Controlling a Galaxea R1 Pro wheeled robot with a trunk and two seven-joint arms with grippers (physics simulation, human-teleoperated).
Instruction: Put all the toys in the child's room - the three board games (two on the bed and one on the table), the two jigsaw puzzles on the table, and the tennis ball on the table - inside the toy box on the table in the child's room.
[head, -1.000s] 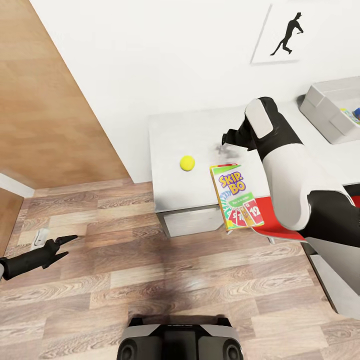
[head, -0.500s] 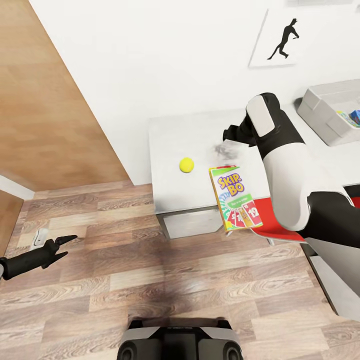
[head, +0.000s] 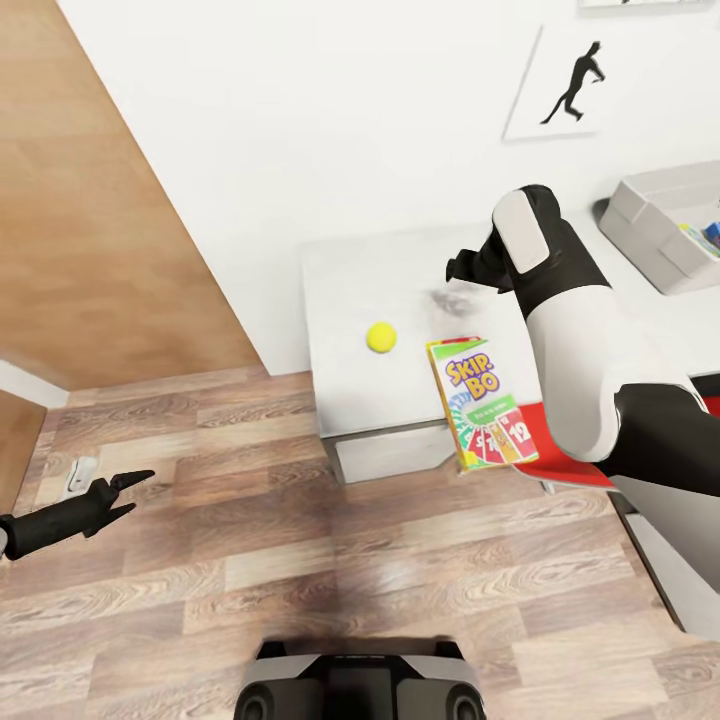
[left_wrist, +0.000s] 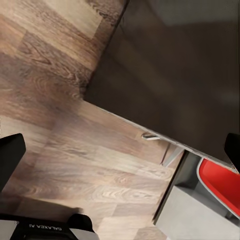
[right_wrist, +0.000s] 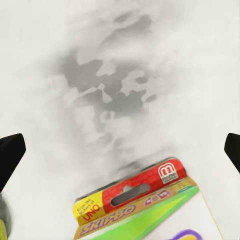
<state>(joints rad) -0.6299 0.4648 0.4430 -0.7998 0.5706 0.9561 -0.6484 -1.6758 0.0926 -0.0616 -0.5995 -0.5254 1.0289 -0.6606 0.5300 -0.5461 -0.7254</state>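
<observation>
**A:** Head view: what can trip you up here?

**B:** The Skip-Bo box (head: 482, 403) hangs over the table's (head: 350, 290) front edge, above the red chair (head: 560, 462). Nudge it while reaching and, by my guess, it tips off onto the chair or the floor. The ball (head: 380, 337) sits near the table's left edge, well apart from the box; brush it and it could roll away. Your right gripper (head: 462, 270) hovers above the table behind the box; you can't tell the fingers' state there. The bin (head: 650, 228) is at the far right. Count: one box, one ball, one bin. The left gripper (head: 135, 488) is low over the floor, fingers spread wide, holding nothing.

**A:** Left wrist view?

**B:** Plank floor (left_wrist: 75, 145) and a corner of the chair (left_wrist: 220, 182). Both dark fingers sit at opposite margins, spread wide.

**A:** Right wrist view?

**B:** One Skip-Bo box (right_wrist: 145, 207), its hang-tab end toward you, on the table (right_wrist: 190, 60). Your fingers are spread wide and empty.
</observation>
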